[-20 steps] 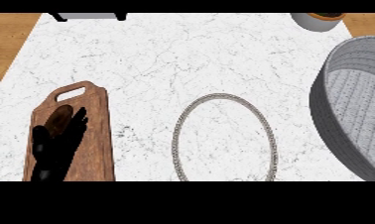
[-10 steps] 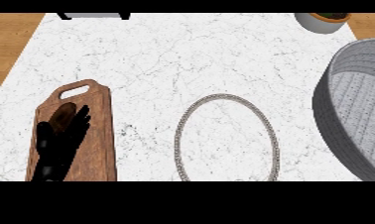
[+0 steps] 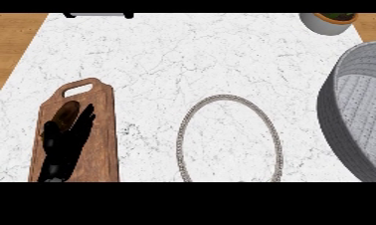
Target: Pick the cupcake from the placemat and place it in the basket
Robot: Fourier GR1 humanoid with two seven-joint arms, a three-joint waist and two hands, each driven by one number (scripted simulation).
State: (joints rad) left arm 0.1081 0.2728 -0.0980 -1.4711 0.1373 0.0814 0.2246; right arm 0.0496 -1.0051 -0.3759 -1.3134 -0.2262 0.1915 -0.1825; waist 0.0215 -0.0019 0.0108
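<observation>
The white marbled counter fills most of the head view, with bare wood showing past its left edge. Largest on it is the grey basket, cut off by the right edge of the view, its woven inside open to the camera. Next in size is the placemat, an oval with a beaded grey rim lying low in the middle, just left of the basket but not touching it; its lower end runs out of view. The part of it that shows carries nothing: no cupcake is visible anywhere in this view, so I cannot say where it sits, unless it is on the hidden lower end.

To the left lies a brown wooden cutting board with a handle hole at its far end, its long axis running away from the robot. Over it hangs the left hand, black, fingers straight and together, pointing up and slightly right along the board, holding nothing. The right hand does not show.

A small grey pot stands at the far right corner, and a dark bar at the far edge.

The placemat lies to the right of the left hand, well apart from it, and the basket further right again. Judging by that, the unseen right hand probably has the shorter way to both.
</observation>
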